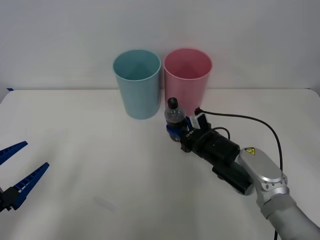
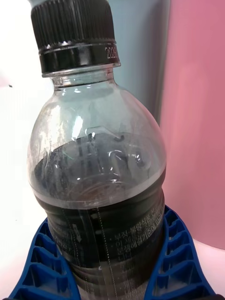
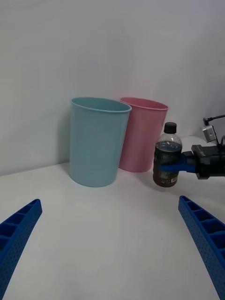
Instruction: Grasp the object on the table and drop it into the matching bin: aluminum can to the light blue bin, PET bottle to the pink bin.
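The PET bottle (image 1: pixel 173 114), clear with a black cap and a dark label, stands upright between the blue fingers of my right gripper (image 1: pixel 175 131), which is shut on its lower body. It is just in front of the pink bin (image 1: pixel 187 80), with the light blue bin (image 1: pixel 137 82) beside that on the left. In the right wrist view the bottle (image 2: pixel 98 154) is very close, with the fingers (image 2: pixel 176 262) hugging its label. The left wrist view shows the bottle (image 3: pixel 167 150) held near the table surface; I cannot tell whether its base touches. My left gripper (image 1: pixel 36 154) hangs open at the near left.
The white table (image 1: pixel 100 165) stretches wide and bare around the two bins, which stand side by side at its far edge against a plain wall. A black cable (image 1: pixel 250 120) loops from my right wrist over the table.
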Motion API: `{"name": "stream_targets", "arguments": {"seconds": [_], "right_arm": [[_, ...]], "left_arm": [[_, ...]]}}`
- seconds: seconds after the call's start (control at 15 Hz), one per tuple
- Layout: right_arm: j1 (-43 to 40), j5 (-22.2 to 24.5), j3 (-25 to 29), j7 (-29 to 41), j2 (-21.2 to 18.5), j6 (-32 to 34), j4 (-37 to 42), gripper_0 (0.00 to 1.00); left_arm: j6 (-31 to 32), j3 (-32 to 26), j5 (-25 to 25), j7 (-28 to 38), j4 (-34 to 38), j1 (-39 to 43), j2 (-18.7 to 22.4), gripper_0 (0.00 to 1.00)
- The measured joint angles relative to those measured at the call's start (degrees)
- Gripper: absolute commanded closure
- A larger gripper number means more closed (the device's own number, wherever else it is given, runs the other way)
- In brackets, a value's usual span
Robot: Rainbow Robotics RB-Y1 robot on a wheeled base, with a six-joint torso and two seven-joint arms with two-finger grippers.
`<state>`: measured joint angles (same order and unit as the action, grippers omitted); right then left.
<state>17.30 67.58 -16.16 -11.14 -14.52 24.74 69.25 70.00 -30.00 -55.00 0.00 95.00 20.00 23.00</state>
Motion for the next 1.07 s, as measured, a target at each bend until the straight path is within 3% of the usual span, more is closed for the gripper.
{"name": "stream_targets", "arguments": {"seconds": [0.2, 0.67, 1.07], "right_arm": [[-4.6, -2.1, -0.8, 1.9, -3.2, -0.3, 7.7, 1.0], [-15.0, -2.4, 0.2, 16.8, -10.3, -2.2, 29.4, 1.0], [-16.7, -2.4, 3.7, 29.7, -16.6, -4.3, 42.2, 1.0]], "left_arm": [[0.0, 0.0, 0.0, 0.0, 0.0, 0.0, 0.0, 0.0], [0.0, 0.0, 0.0, 0.0, 0.0, 0.0, 0.0, 0.0], [0.0, 0.0, 0.0, 0.0, 0.0, 0.0, 0.0, 0.0]]}}
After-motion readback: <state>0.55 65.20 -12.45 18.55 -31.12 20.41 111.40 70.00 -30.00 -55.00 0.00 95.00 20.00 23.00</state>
